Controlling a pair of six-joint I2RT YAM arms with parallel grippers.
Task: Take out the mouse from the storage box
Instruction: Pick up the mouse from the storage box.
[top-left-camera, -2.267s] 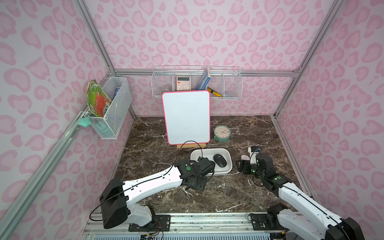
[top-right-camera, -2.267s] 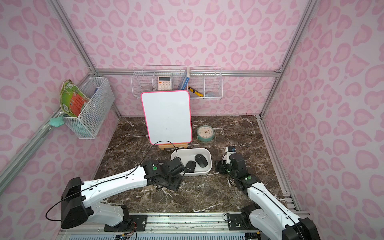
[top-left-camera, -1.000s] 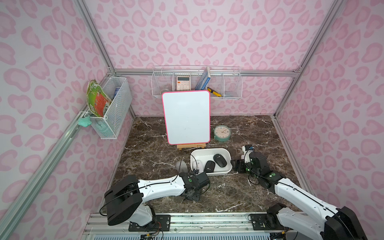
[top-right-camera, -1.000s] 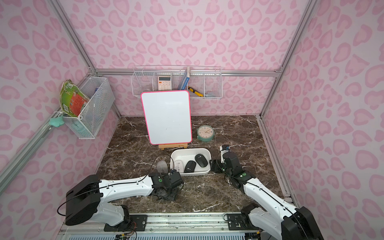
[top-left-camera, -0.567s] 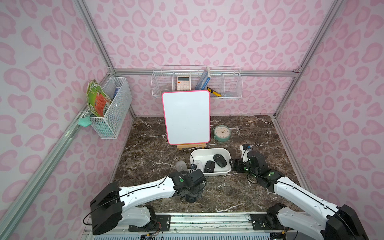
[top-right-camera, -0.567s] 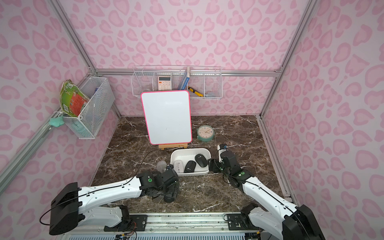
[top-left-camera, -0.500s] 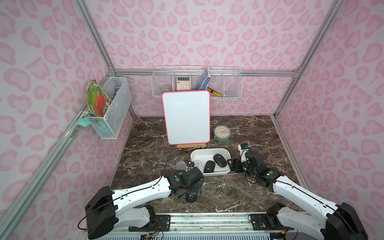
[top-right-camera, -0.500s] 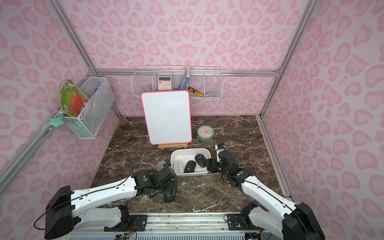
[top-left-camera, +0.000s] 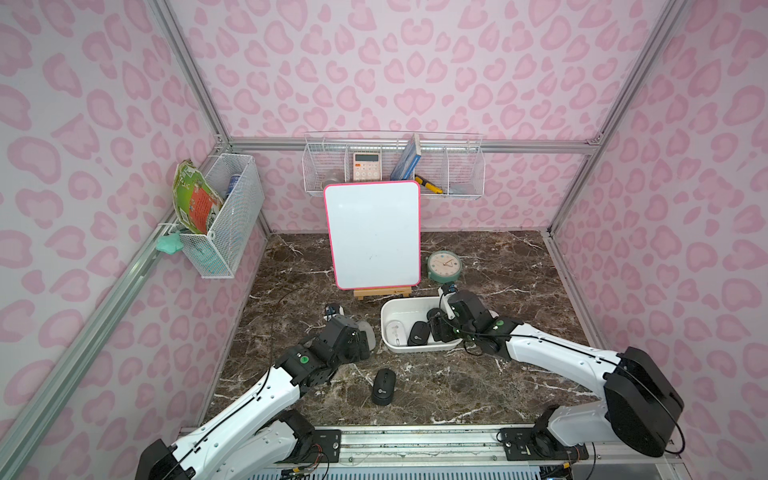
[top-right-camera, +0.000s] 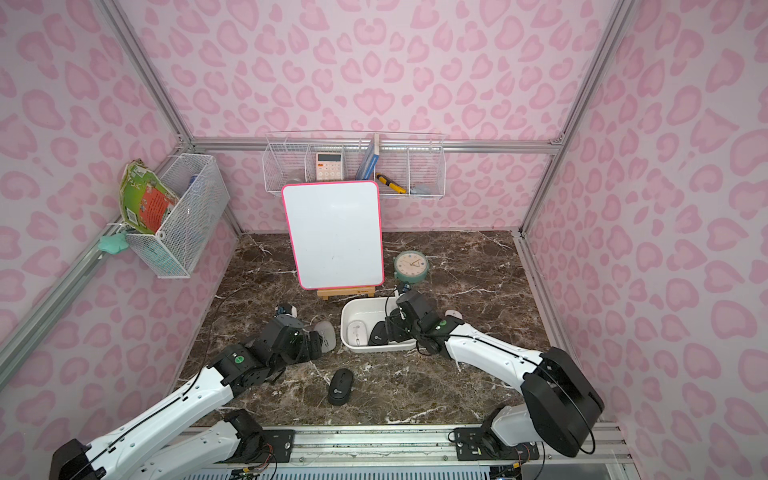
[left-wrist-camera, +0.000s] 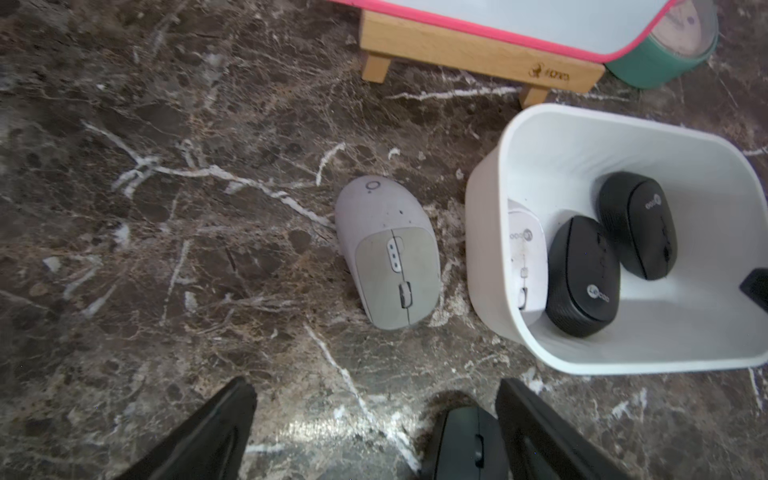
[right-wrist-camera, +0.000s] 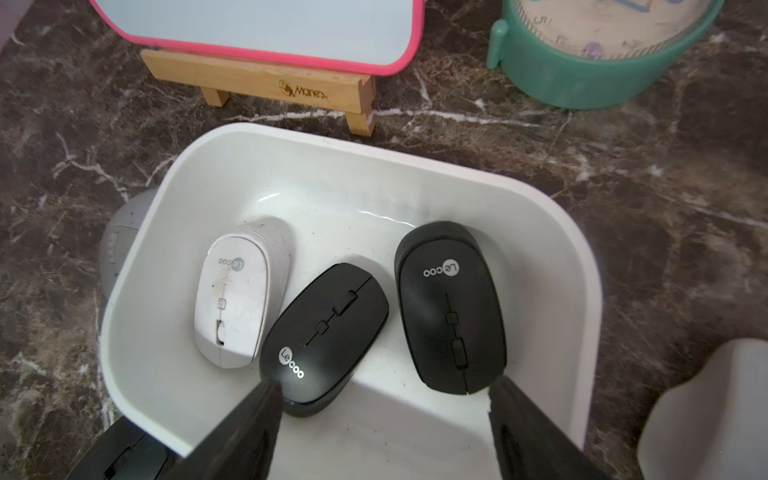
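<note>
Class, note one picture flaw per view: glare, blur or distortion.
Left wrist: glare patch on the table. Right wrist: bright streak on the storage box wall; right gripper fingers blurred. In a top view: wide-angle perspective splays the frame rails.

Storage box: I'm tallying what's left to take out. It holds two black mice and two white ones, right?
Not quite. The right wrist view shows the storage box holding two black mice but only one white mouse.

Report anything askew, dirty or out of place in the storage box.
In the storage box, the middle black mouse lies diagonally, its logo end turned opposite to both neighbours'. The white mouse beside it bears brownish smudges. Nothing spilled.
</note>
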